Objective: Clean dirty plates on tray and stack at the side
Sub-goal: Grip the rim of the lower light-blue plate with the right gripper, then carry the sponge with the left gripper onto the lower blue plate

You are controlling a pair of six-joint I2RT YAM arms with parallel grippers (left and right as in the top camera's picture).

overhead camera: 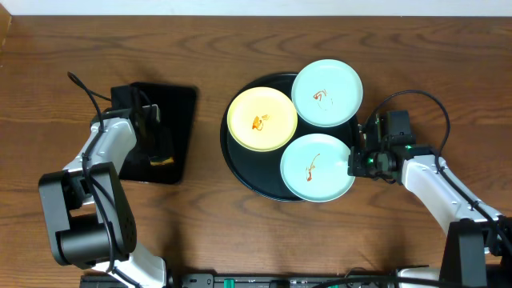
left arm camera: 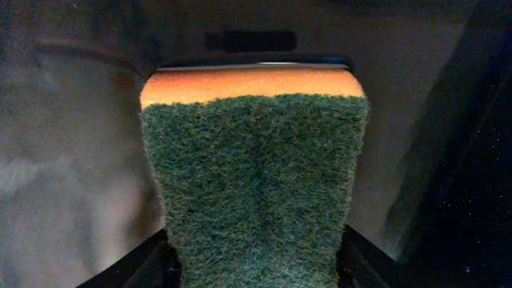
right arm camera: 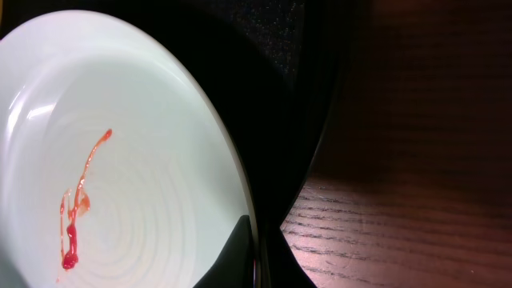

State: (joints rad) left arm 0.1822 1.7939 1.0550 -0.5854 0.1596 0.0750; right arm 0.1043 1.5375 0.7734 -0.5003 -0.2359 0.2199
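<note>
Black and round, the tray (overhead camera: 244,172) is sitting mid-worktop (overhead camera: 240,40), carrying three smeared plates: the yellow plate (overhead camera: 262,118) is on its left side, the far mint plate (overhead camera: 326,93) is reaching past its far right rim, and the near mint plate (right arm camera: 120,160) is lying closest to the front edge. The right gripper (right arm camera: 258,254) is pinching that near plate's right rim, jaws together. Toward the left edge, over the rectangular black tray (overhead camera: 180,104), the left gripper (overhead camera: 158,144) is straddling a green-and-orange sponge (left arm camera: 256,184); whether it is clamping it is unclear.
</note>
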